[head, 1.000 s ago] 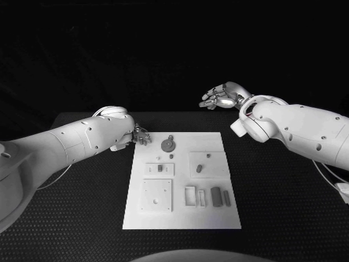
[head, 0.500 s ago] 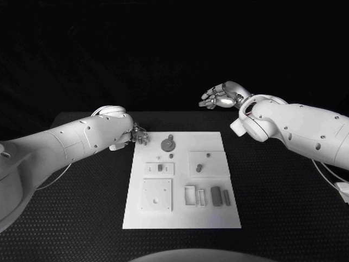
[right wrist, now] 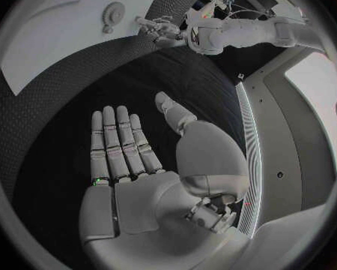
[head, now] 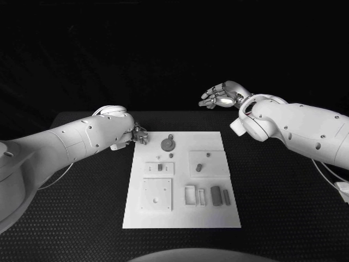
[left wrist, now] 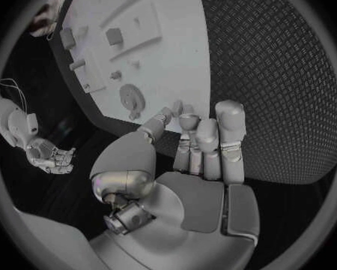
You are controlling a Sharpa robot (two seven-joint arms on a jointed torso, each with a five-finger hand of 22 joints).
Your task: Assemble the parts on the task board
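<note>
I see my left hand point(head: 139, 135) mostly closed, fingers curled together, at the board's point(head: 182, 218) far left corner. My right hand point(head: 220, 96) hangs released beyond the counter point(head: 284, 207).

Both arms are clad in smooth white shells with rounded segments, dotted with small dark recessed screw holes. The left hand point(left wrist: 191, 162) and right hand point(right wrist: 150, 180) are silver-grey metal, with segmented fingers point(right wrist: 116, 138) and a bulbous thumb housing. A flat plate covers each palm. Exposed metal fittings sit at each thumb base. A thin pale cable runs below each arm.
</note>
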